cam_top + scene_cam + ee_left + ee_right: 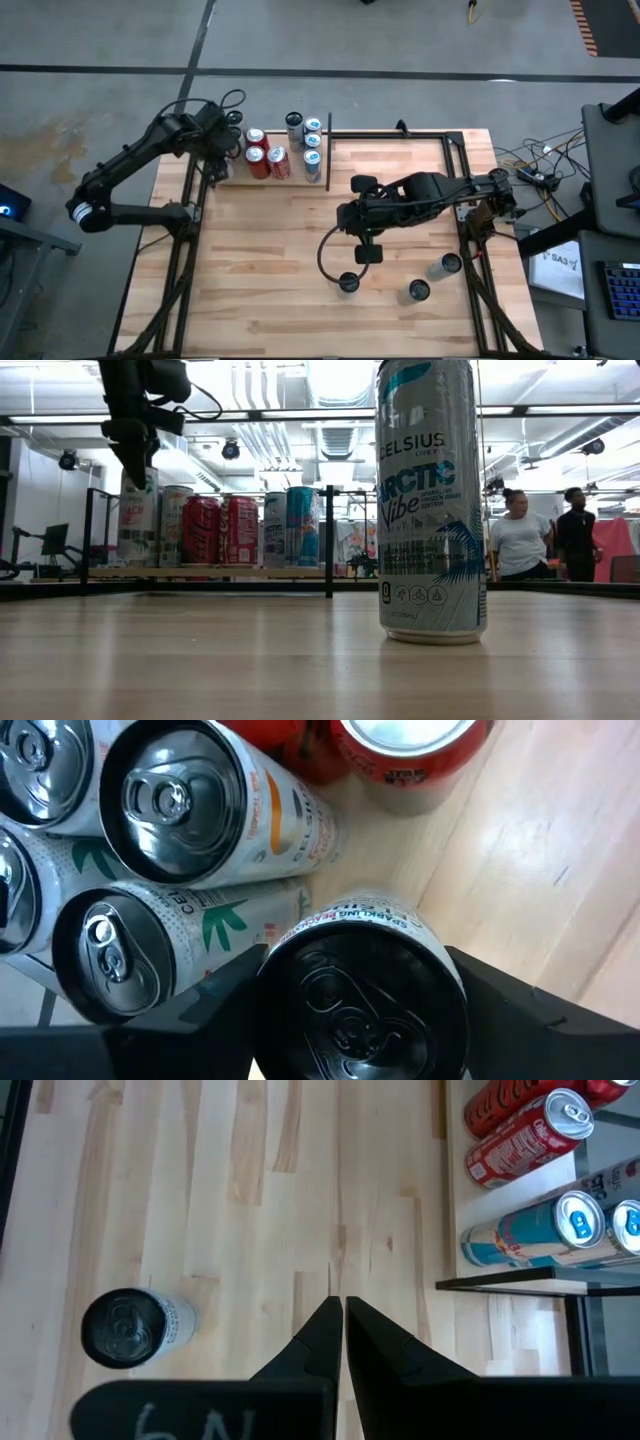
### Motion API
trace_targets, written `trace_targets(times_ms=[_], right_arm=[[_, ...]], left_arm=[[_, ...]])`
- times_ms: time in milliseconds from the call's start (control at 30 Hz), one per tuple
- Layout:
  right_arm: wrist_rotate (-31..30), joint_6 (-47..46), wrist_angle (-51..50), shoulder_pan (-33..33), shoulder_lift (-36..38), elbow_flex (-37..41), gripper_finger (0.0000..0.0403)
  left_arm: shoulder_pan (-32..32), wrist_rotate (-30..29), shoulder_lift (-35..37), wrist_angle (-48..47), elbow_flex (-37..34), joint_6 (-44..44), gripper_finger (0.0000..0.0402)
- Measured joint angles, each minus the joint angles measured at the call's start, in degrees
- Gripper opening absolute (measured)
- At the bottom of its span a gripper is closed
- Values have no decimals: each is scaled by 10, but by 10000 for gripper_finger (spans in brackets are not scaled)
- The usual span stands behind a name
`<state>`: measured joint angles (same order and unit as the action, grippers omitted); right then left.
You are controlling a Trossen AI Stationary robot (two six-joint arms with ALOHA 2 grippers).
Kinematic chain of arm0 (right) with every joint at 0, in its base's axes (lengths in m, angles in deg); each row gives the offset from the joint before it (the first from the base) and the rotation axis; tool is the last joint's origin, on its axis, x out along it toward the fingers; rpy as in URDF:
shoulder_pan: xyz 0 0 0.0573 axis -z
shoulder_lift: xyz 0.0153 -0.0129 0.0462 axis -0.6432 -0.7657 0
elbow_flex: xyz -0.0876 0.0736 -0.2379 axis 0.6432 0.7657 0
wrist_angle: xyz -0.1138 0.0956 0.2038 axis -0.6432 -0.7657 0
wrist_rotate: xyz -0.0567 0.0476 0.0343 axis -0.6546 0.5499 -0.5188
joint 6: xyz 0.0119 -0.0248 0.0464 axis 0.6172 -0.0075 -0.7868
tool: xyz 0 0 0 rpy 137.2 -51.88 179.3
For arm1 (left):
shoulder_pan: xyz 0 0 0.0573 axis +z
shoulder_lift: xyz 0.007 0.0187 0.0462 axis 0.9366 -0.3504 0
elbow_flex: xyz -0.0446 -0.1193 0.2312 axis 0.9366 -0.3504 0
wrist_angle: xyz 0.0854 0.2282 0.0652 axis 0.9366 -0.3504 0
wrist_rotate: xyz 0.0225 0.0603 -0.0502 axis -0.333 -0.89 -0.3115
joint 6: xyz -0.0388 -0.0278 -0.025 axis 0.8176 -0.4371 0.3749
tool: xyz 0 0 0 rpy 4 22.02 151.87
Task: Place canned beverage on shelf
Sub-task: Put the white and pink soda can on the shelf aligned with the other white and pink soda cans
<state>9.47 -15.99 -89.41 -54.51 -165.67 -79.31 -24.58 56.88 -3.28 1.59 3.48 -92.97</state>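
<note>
The left end effector (355,1020) sits at the upper left of the high view, over the shelf (285,181), a flat pale plywood panel edged by thin black upright rods at the counter's far edge. In the left wrist view its two dark fingers (540,1020) stand part-way open on either side of a white slim beverage can with a dark lid (358,982), closed against its sides, with the can upright above the plywood. Just beside it stand two more white slim cans with green and orange print (190,805), and a red soda can (415,755) shows at the upper right of that frame.

In the high view the shelf carries a cluster of red cans (266,158) in its middle and blue-and-silver cans (310,145) toward its right end. The low view shows the same row of cans (225,530) in the left half of the frame.

The right end effector (337,1335) hangs over the light wooden butcher-block counter (280,270) near the middle of the high view, its fingers pressed together and holding nothing. A dark-topped can (135,1327) stands on the counter at the lower left of the right wrist view. In the low view a tall white and teal can (431,500) stands upright close to the camera, right of centre, and two people (545,535) stand in the room behind, at the right.
</note>
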Motion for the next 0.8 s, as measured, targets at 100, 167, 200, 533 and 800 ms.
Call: trace_targets(times_ms=[100, 167, 200, 533, 800], right_arm=[[0, 1, 0, 3, 0, 0, 9], [0, 4, 0, 5, 0, 0, 9], [0, 5, 0, 6, 0, 0, 9], [0, 9, 0, 10, 0, 0, 9], [0, 11, 0, 12, 0, 0, 9]], left_arm=[[0, 0, -6, 5, 0, 0, 246], [0, 0, -11, 7, 0, 1, 246], [0, 1, -12, 10, 0, 1, 246], [2, 0, -23, 35, -4, 3, 263], [2, 0, -23, 35, -5, 6, 273]])
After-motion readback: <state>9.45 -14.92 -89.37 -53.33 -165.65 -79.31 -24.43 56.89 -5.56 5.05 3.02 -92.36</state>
